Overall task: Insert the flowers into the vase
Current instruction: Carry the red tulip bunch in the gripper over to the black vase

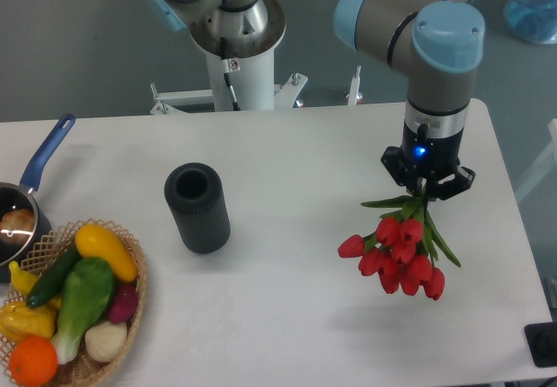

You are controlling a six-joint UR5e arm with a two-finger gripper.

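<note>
Hand [425,189] pinching green stems of red flowers [399,258] (ribbed cylindrical vase [198,207] apart).

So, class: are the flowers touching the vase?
Apart. The camera view shows bare table between the flowers, hanging from the gripper, and the vase.

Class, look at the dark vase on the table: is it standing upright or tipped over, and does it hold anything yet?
Upright: the vase stands with its round mouth facing up, and nothing shows inside.
</note>
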